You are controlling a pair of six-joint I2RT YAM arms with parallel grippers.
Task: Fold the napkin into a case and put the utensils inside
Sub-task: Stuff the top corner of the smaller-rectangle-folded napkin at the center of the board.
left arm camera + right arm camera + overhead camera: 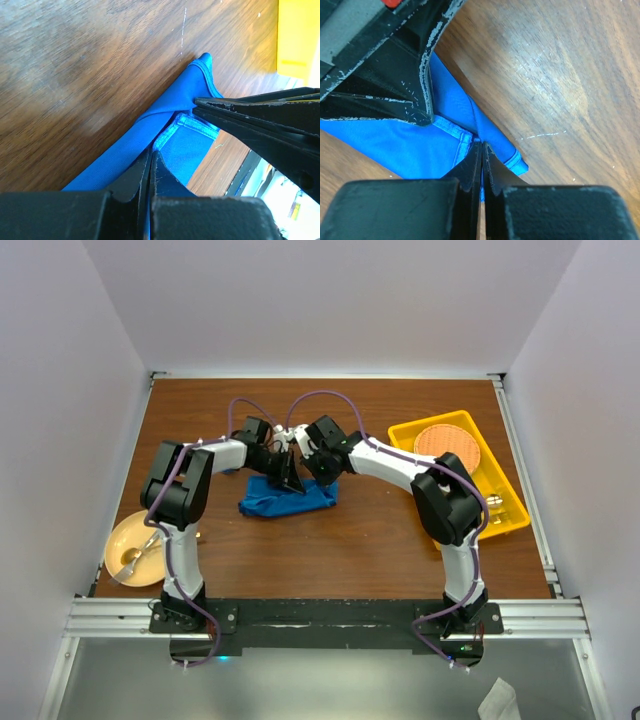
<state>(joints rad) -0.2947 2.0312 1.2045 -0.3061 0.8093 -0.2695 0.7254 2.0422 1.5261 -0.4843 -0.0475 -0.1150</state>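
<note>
**Folding step: 1 edge pinched from 2 sides**

The left gripper [151, 159] is clenched, its 2 fingers pressed together on a fold of the napkin [150, 125]. The right gripper [481, 150] is clenched too, grasping the napkin at a stitched hem just beside the left gripper's hold. From above, both meet at the napkin's far edge, toward its right end. The cloth lies on the counter [350, 550] as a rumpled oblong, not yet a flat case.

Folding looks to be the step in hand. The next move probably calls for both grippers to carry the pinched edge together across the napkin, keep it taut, then let go.

A yellow tray [495, 472] sits right of the napkin and a yellow plate [115, 540] near-left of it. I can make out utensils on the plate.
</note>
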